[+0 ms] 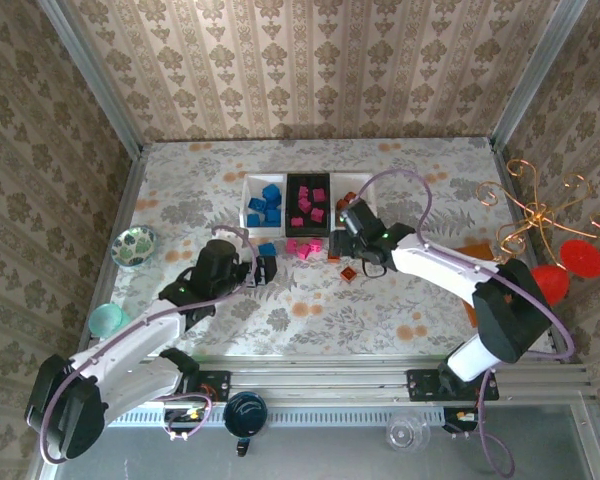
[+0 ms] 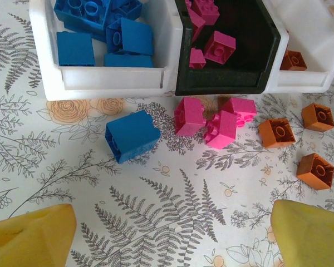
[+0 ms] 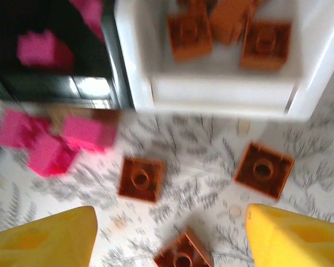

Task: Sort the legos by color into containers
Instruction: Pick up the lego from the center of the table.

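Picking stage. Right gripper (image 3: 168, 231) jaws spread, empty, an orange-brown brick (image 3: 181, 255) between them; lowering and closing on it likely comes next. Left gripper (image 2: 167, 239) spread, blue brick (image 2: 132, 135) ahead.

Probably a lab: wallpapered booth (image 1: 310, 70), aluminium rails (image 1: 320, 372).

Blue bricks (image 2: 136, 36) in white tray (image 2: 111, 79), pink bricks (image 2: 220, 47) in black tray (image 2: 222, 84), orange-brown bricks (image 3: 189, 36) in second white tray (image 3: 222, 92); tablecloth (image 2: 172, 217) white, grey fern and orange flower print; wallpaper (image 1: 310, 60) beige damask.
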Motion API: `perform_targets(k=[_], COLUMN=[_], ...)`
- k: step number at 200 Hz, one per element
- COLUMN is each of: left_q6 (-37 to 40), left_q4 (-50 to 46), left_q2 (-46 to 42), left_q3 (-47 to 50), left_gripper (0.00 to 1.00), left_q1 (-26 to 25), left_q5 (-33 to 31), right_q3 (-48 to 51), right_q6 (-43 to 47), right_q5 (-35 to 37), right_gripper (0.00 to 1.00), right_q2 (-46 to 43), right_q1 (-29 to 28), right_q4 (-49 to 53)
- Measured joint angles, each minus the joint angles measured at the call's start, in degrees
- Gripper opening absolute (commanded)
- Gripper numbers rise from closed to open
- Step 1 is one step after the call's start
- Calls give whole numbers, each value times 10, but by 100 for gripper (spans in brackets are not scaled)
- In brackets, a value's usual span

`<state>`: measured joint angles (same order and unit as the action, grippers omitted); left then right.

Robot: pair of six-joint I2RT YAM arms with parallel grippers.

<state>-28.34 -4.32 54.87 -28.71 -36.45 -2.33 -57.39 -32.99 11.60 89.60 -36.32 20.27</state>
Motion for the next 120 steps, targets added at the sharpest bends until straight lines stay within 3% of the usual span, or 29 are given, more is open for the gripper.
perform_targets(k=[48, 91, 120], left_q6=[-4, -4, -5], left_q4=[2, 8, 9], left_q2=[12, 13, 14], left_q3=[2, 3, 7], left_gripper=[92, 92, 92], left_q1=[2, 7, 13], left_q5=[4, 9, 13], right_q3=[20, 20, 20], right_q6=[-2, 1, 3], right_q5=[-13, -7, -4], right_gripper=[71, 46, 36], right_q2=[71, 98, 85], right_q1=[-27, -29, -31], right_q4=[12, 16, 18])
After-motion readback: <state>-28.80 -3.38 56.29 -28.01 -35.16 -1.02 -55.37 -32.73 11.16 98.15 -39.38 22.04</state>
